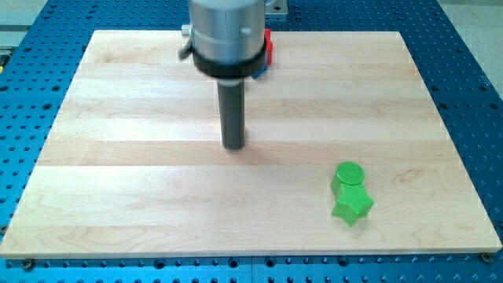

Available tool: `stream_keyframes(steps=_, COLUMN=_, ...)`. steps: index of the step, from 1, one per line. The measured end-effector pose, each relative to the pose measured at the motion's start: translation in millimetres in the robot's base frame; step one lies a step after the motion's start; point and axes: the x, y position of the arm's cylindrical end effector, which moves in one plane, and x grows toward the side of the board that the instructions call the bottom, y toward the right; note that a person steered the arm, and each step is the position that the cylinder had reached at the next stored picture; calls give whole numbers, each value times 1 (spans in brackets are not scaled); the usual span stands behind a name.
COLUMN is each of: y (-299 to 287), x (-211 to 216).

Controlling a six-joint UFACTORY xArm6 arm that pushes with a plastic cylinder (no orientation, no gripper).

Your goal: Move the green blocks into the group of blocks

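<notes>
Two green blocks lie touching at the view's lower right: a green round block (347, 176) and just below it a green star-shaped block (352, 205). My tip (233, 146) rests on the board near the middle, well to the left of and above the green blocks. At the view's top, a red block (268, 45) and a blue block (262, 71) show partly behind the arm's grey body; the rest of that group is hidden.
The wooden board (118, 173) lies on a blue perforated table (31, 94). The arm's grey cylinder (226, 31) covers the board's top middle.
</notes>
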Motion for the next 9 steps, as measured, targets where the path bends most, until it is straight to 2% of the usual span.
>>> stream_keyframes(steps=1, y=0, x=-51)
stream_keyframes(steps=3, y=21, x=-84)
stream_keyframes(steps=4, y=91, x=-46)
stream_keyframes(steps=5, y=191, x=9)
stream_keyframes(steps=6, y=209, x=143)
stream_keyframes(steps=7, y=157, x=161)
stream_keyframes(steps=9, y=51, x=77)
